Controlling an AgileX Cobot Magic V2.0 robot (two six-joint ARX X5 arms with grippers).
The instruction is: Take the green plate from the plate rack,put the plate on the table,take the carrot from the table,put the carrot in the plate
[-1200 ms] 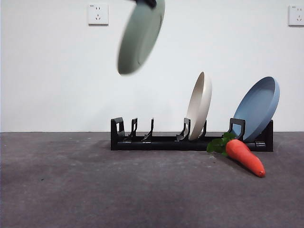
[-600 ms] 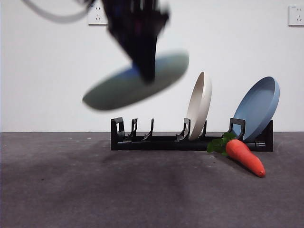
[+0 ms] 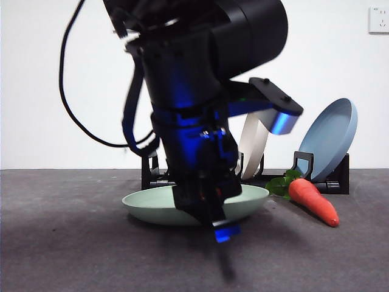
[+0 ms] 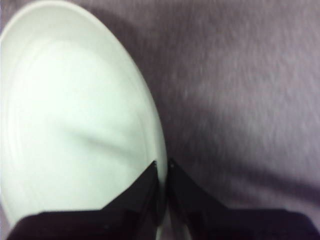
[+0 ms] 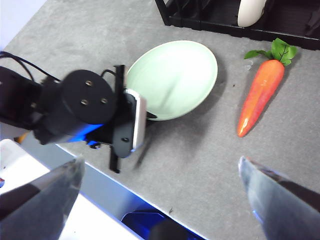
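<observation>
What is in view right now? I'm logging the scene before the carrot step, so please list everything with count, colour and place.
green plate: 1, pale mint green, low at the table in front of the rack, rim clamped by the left gripper.
carrot: 1, orange with green leaves, lying on the table beside the green plate, in front of the rack's blue-plate end.
plate rack: 1, black, at the back of the table.
cream plate: 1, cream-white, upright in the rack.
blue plate: 1, blue, leaning at the rack's end.
table: 1, dark grey.
wall socket: 1, white, on the wall.
left gripper: black, shut on the plate's rim.
right gripper: jaws wide apart, above the table, holding nothing.
</observation>
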